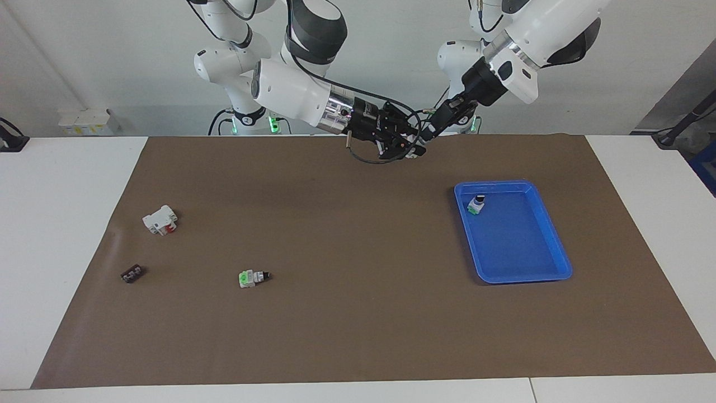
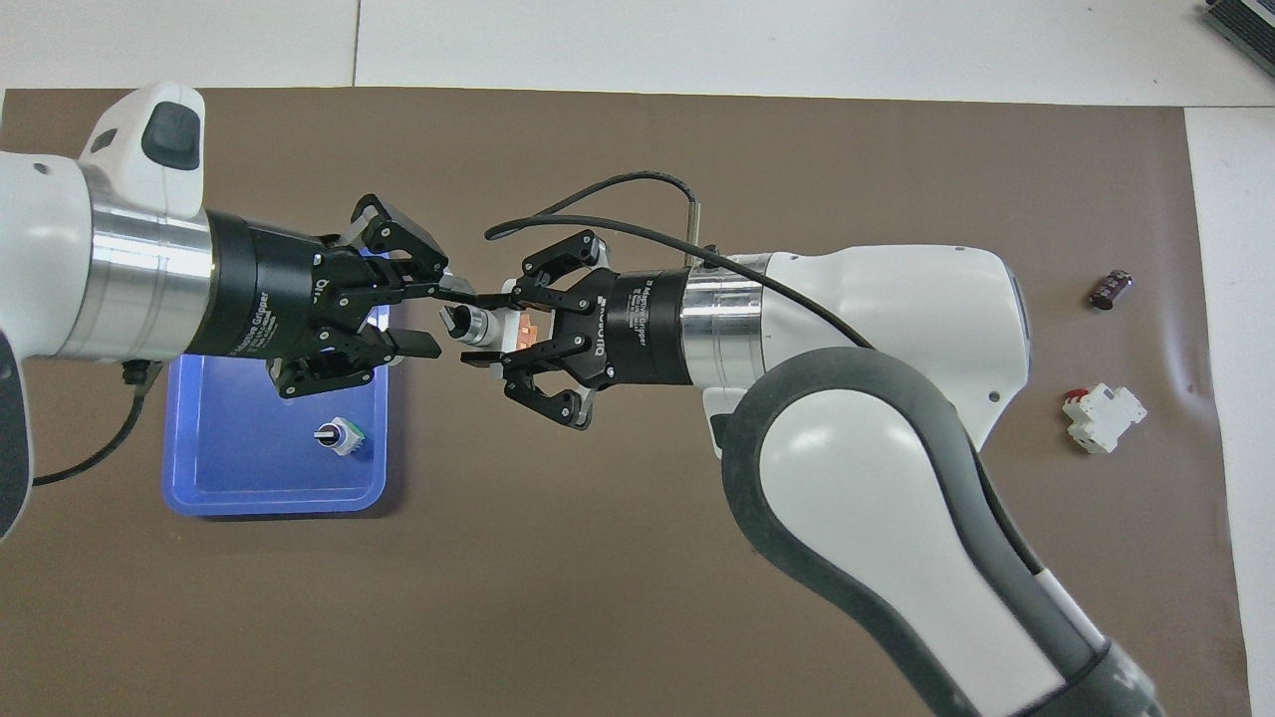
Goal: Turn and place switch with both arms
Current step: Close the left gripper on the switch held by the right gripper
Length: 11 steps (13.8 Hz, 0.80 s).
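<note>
The switch (image 2: 476,326) is up in the air over the brown mat (image 1: 358,313), clamped by its orange end in the closed right gripper (image 2: 495,332), black knob pointing at the left gripper (image 2: 446,319) — whose fingers bracket that knob, part-open; contact cannot be told. On the mat lie a blue tray (image 1: 551,240) holding a green-and-white switch (image 1: 476,204), another such switch (image 1: 253,277), a white-and-red block (image 1: 160,219) and a small dark part (image 1: 132,274). White tabletop edges the mat — a pale wall stands past it.

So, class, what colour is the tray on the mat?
Blue: the tray, clearest in the facing view.
</note>
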Motion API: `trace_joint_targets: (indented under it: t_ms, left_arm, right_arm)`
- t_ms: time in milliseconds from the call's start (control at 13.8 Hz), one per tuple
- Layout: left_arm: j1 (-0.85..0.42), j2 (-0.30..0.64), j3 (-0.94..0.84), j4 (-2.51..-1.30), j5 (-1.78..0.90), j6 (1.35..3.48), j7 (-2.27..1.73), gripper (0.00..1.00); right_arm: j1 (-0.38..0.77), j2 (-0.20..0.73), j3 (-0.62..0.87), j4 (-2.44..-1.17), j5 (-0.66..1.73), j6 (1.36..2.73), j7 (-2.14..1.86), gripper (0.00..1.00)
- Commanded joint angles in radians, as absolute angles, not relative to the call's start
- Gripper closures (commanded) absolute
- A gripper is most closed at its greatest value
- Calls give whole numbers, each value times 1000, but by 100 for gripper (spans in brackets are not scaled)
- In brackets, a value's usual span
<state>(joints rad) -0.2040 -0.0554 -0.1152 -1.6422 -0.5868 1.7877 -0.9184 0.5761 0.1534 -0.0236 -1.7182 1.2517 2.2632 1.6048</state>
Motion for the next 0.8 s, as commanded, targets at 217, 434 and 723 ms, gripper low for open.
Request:
trace_joint_targets:
  t_ms: [217,434,723]
  left_arm:
    - [-201,-78,-103,-1646,-594,1750,-914,71]
    - [-201,-78,-103,-1646,-591,1749,-913,81]
    - [-201,-80,-101,-1657,-588,1762,-832,91]
  right_arm:
    - [581,143,-21,-1733,1272,2290,1611,100]
    - [581,143,-20,-1733,1272,2292,1611,100]
    - [581,143,-20,-1733,1272,2292,1611,100]
